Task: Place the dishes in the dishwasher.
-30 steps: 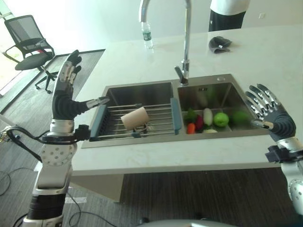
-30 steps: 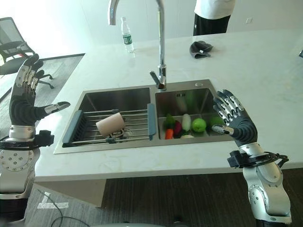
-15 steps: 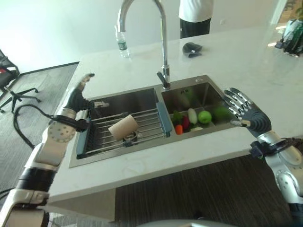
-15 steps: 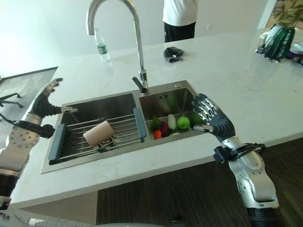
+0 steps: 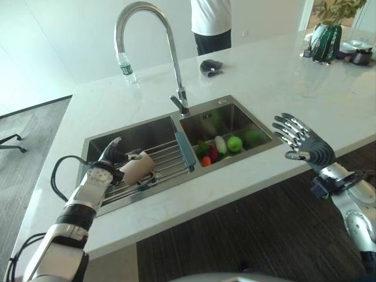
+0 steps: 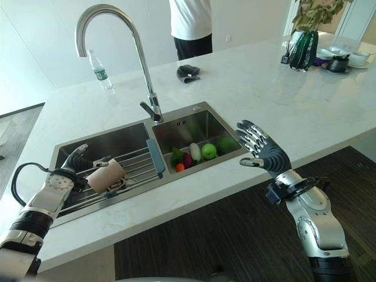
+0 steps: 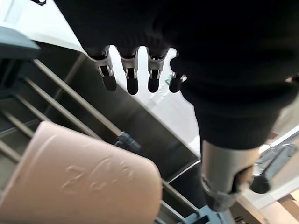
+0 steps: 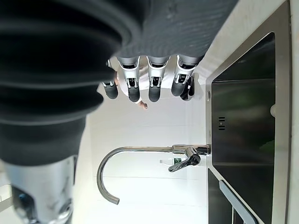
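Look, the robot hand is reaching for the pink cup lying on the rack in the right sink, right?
Not quite. The cup lies on the rack over the left sink basin, as the left eye view shows. The left robot hand is beside it.

A white marble-look counter (image 5: 276, 82) holds a double-basin steel sink (image 5: 226, 114) with a tall curved faucet (image 5: 176, 88) behind the divider. On the counter lie a clear water bottle (image 5: 124, 66) and a crumpled dark cloth (image 5: 210, 67), both well beyond the right hand's fingertips (image 5: 285, 119), toward the far edge. A dark green vase with leaves (image 5: 325, 41) and small dishes (image 5: 358, 56) stand at the far right corner.
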